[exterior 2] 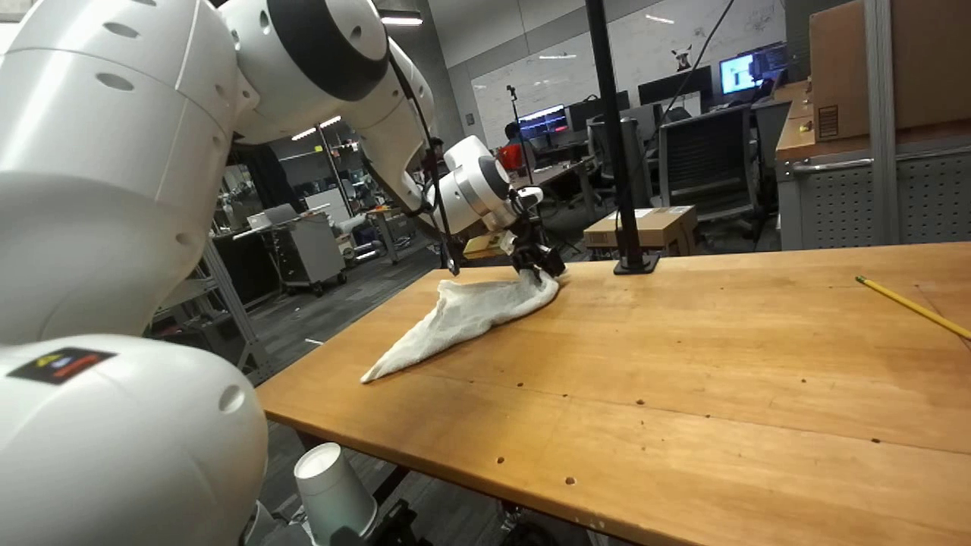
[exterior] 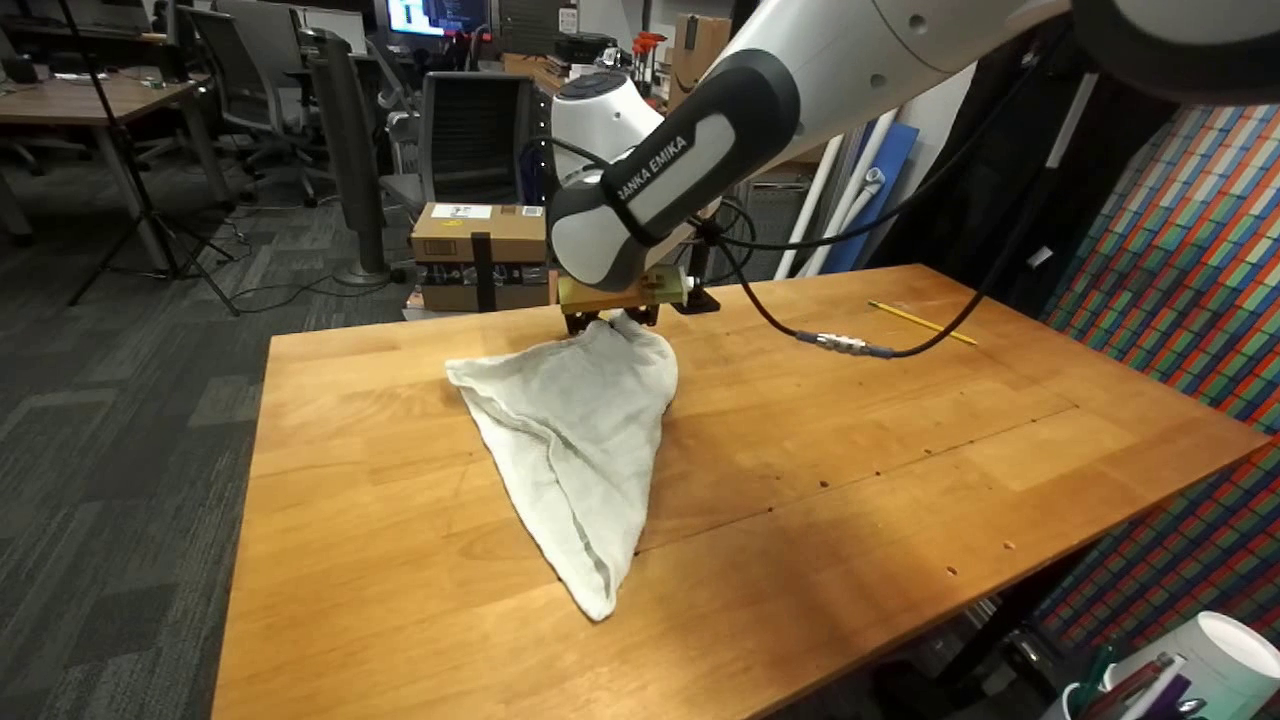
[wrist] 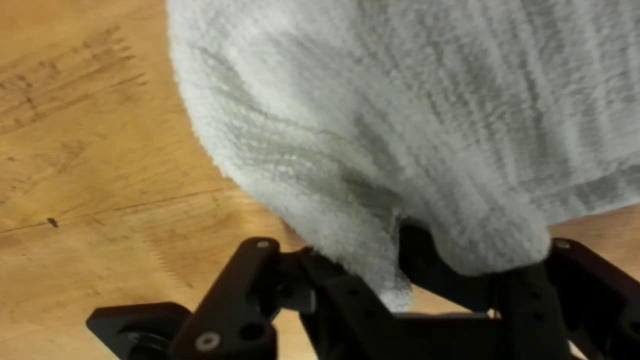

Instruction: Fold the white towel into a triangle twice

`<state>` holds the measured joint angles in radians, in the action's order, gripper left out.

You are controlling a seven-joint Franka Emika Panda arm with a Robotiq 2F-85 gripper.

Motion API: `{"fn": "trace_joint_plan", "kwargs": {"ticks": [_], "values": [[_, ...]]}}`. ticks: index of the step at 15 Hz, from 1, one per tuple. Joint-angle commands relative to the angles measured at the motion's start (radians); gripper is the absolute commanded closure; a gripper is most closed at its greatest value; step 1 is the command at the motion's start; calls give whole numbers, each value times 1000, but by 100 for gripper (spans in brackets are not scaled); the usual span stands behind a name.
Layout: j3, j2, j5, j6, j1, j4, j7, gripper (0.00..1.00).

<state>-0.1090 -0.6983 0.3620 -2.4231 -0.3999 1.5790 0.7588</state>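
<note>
Pinching the towel (exterior: 600, 400) at its twelve o'clock edge, the gripper (exterior: 612, 322) sits low in an exterior view; the towel lies on the table (exterior: 900, 430) toward ten o'clock, tip toward six.

In an exterior view, letters (exterior: 655, 166) on the arm (exterior: 850, 65) above the bench (exterior: 820, 430) read "RANKA EMIKA". The label (exterior: 461, 211) on the cardboard box (exterior: 446, 247) beyond the bench and the arm's sticker (exterior 2: 61, 365) seem printed, but too blurred to read.

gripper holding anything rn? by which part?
The white towel: the gripper pinches it by a bunched bit of its edge, at the end opposite the long pointed tip.
</note>
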Motion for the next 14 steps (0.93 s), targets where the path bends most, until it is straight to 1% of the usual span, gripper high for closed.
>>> {"fn": "trace_joint_plan", "kwargs": {"ticks": [1,5,8,11,14], "values": [[-1,51,40,-35,-46,40,4,92],[-11,82,90,-56,-89,58,20,92],[-13,134,120,-61,-101,97,34,93],[0,219,123,-52,-95,183,44,93],[26,314,117,-42,-86,301,50,92]]}}
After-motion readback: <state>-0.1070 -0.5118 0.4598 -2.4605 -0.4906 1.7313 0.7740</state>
